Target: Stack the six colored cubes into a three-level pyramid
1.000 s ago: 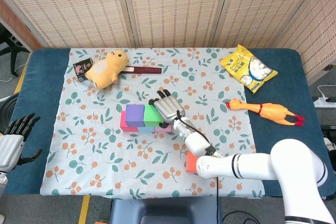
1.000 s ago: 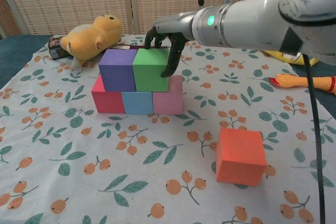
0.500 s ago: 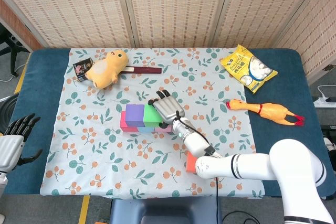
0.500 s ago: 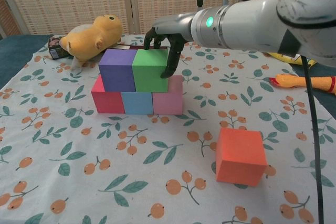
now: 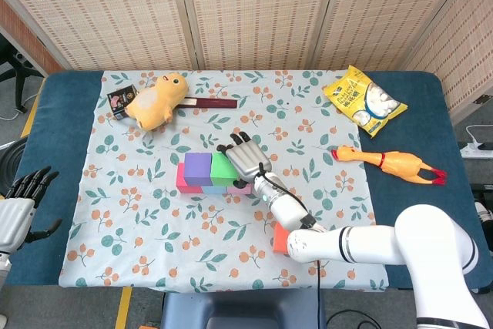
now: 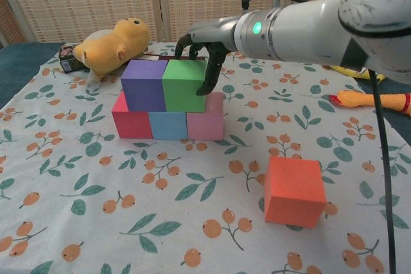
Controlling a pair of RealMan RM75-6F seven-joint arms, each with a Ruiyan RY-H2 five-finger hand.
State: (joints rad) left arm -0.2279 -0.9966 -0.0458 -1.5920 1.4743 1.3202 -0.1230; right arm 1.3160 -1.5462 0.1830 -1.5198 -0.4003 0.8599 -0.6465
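Right hand (image 6: 200, 62) gripped the green cube (image 6: 183, 85) on level two; orange cube (image 6: 294, 190) looked next for the top

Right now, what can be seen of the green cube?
The green cube looks like matte foam, plain-faced and upright. It sits on the second level, flush against the purple cube on its left, resting across the light blue cube and pink cube below. The right hand is draped over its far top edge, dark fingers touching its right side.
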